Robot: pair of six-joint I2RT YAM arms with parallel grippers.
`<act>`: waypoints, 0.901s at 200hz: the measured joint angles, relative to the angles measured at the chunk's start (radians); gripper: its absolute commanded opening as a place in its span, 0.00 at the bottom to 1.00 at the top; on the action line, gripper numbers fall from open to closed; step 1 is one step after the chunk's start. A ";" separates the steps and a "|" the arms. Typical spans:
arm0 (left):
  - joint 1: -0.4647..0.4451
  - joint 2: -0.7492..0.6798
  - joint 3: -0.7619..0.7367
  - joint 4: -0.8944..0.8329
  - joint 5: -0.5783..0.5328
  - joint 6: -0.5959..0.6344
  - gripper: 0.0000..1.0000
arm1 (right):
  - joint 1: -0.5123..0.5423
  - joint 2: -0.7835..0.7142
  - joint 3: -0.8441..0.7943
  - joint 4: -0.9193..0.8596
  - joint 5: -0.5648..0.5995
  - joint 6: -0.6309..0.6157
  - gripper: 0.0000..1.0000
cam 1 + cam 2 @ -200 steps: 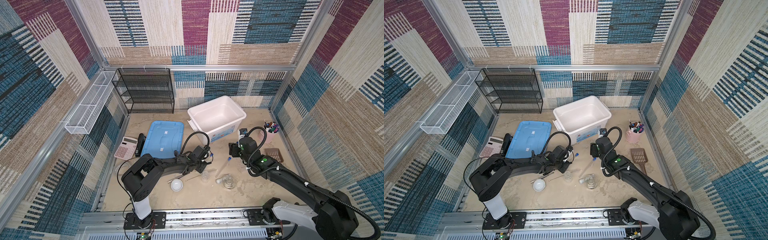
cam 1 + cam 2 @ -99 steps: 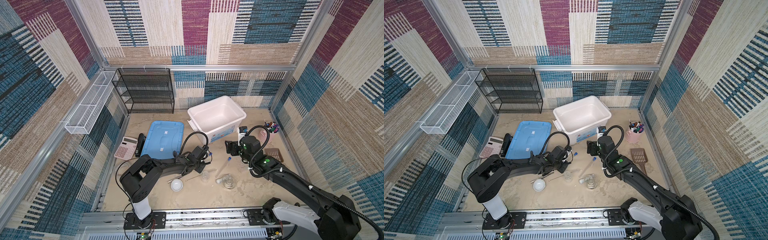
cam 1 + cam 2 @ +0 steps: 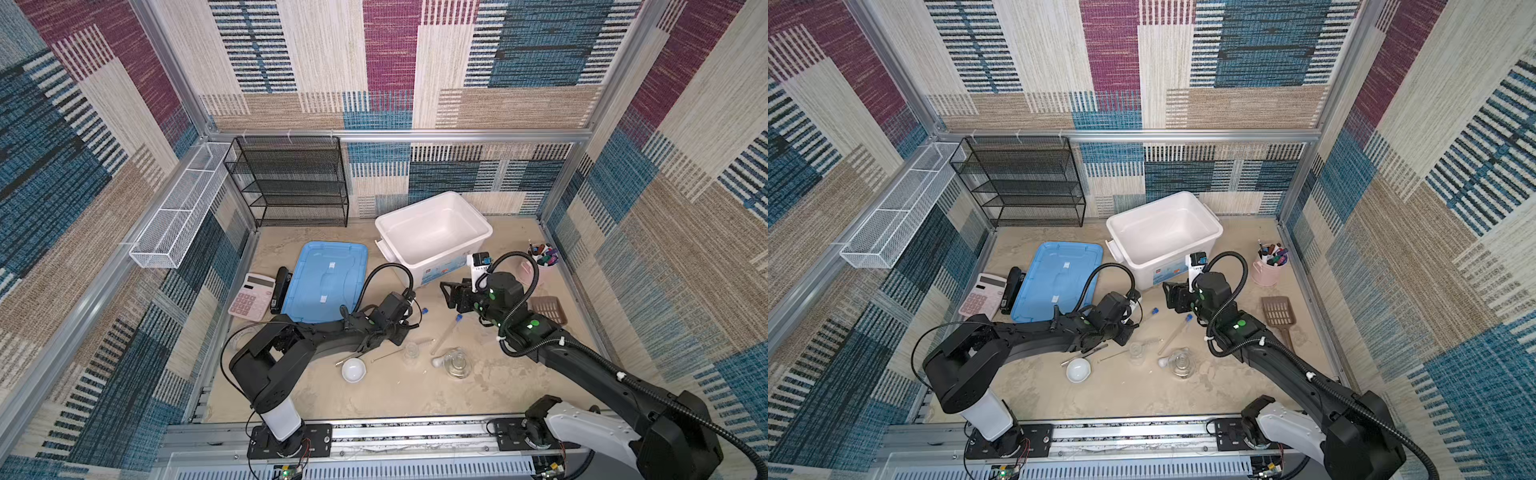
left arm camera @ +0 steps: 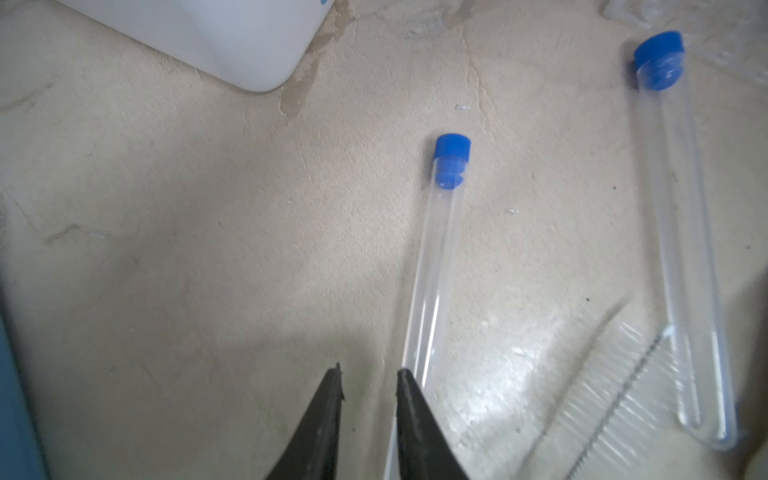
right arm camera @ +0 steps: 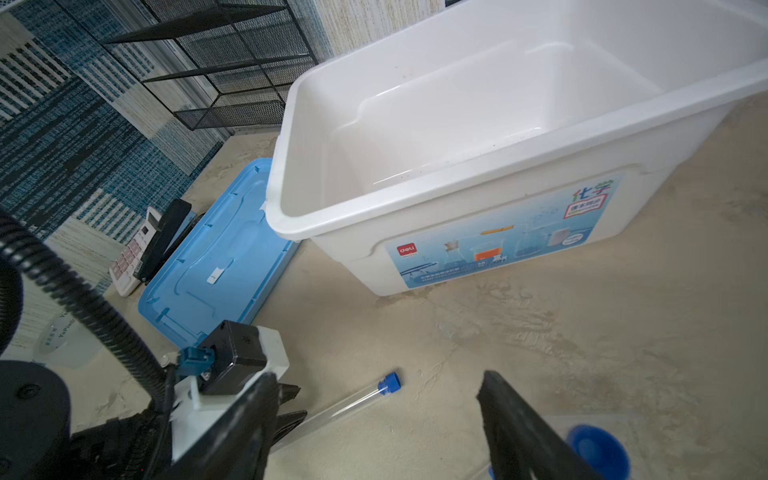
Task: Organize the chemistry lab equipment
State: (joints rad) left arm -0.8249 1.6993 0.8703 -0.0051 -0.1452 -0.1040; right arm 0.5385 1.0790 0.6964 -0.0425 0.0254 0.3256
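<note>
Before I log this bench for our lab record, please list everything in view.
test tubes: two seen, clear with blue caps, mid-table
beaker: one, clear, front centre
flask: one, clear, right of beaker
dish: one, white, left of beaker
wire brush: one, metal, beside beaker
tweezers: one, metal, beside dish
bin: one, white, back centre
lid: one, blue, left of bin
calculator: one, pink, left edge
black object: one, black, between calculator and lid
scoop: one, brown, right side
cup: one, pink, holding pens, back right
rack: one, black wire, back wall
basket: one, white mesh, left wall
left gripper: one, black, jaws narrowly apart above a test tube
right gripper: one, black, jaws wide, empty
</note>
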 measured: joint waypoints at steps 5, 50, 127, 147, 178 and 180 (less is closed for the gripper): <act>0.000 0.004 0.002 -0.001 -0.001 0.000 0.28 | 0.000 0.000 0.000 0.000 -0.006 0.001 0.78; 0.000 0.023 0.009 -0.010 -0.002 0.003 0.30 | 0.000 -0.007 0.000 0.000 -0.002 0.007 0.79; 0.000 0.004 0.011 -0.010 -0.009 0.003 0.43 | 0.000 0.011 0.000 -0.001 0.012 0.014 0.79; 0.000 -0.005 0.011 -0.013 -0.018 0.003 0.47 | 0.000 0.018 0.002 -0.001 0.012 0.014 0.79; 0.000 -0.021 0.010 -0.010 -0.027 0.004 0.48 | 0.000 0.023 0.003 -0.001 0.012 0.014 0.79; 0.000 -0.021 0.010 -0.010 -0.026 0.004 0.48 | 0.000 0.023 0.003 -0.001 0.012 0.014 0.79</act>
State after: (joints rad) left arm -0.8249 1.6779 0.8803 -0.0151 -0.1715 -0.1001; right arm 0.5381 1.1023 0.6998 -0.0433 0.0372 0.3397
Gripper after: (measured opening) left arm 0.479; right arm 0.793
